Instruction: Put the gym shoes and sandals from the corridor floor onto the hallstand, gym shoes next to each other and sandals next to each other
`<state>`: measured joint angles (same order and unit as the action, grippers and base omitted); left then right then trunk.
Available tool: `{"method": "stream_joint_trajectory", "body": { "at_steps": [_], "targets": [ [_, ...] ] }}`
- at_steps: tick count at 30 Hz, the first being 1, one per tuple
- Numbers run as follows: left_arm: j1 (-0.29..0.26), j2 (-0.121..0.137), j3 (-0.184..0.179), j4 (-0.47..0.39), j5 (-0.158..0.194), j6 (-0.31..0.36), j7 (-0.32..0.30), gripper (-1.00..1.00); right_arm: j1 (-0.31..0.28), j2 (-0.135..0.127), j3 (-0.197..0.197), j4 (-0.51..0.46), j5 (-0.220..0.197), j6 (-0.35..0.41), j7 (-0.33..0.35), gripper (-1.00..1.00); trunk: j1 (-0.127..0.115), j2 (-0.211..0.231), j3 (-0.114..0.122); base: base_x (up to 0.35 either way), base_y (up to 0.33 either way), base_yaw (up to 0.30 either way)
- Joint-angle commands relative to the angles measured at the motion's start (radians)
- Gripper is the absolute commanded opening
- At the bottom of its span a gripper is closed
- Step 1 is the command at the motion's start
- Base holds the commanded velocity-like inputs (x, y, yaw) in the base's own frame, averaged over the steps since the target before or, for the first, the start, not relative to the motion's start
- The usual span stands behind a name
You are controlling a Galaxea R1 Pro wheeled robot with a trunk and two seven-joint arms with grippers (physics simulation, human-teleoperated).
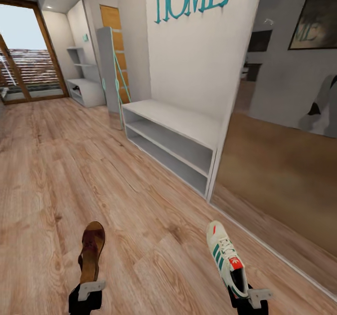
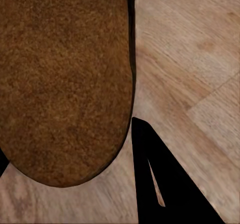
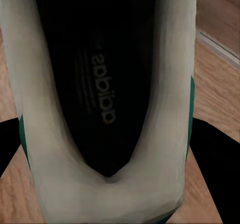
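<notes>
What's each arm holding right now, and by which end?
The left gripper holds a sandal by its heel end; the right gripper holds a gym shoe by its heel.

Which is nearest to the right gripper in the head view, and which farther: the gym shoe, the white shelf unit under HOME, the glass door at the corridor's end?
1. Gym shoe, held in the right gripper.
2. White shelf unit, ahead by the wall.
3. Glass door, far at the left.
</notes>
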<state>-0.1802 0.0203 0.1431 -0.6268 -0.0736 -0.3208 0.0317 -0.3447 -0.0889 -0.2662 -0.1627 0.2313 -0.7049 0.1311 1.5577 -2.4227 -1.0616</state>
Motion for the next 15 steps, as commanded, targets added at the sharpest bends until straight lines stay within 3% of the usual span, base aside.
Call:
{"method": "stream_joint_trajectory", "body": {
  "at_steps": [1,15],
  "targets": [
    [-0.001,0.0,0.001,0.001,-0.013,-0.003,0.004,-1.0,0.0,0.0,-0.009,0.0,0.003,-0.003,0.007,-1.0,0.0,0.0,-0.002,0.133,0.115,0.228],
    [-0.001,0.009,0.012,-0.008,-0.01,-0.005,0.006,-1.0,0.0,0.0,-0.01,-0.001,0.002,-0.004,0.007,-1.0,0.0,0.0,-0.015,0.02,0.017,0.231]
  ]
}}
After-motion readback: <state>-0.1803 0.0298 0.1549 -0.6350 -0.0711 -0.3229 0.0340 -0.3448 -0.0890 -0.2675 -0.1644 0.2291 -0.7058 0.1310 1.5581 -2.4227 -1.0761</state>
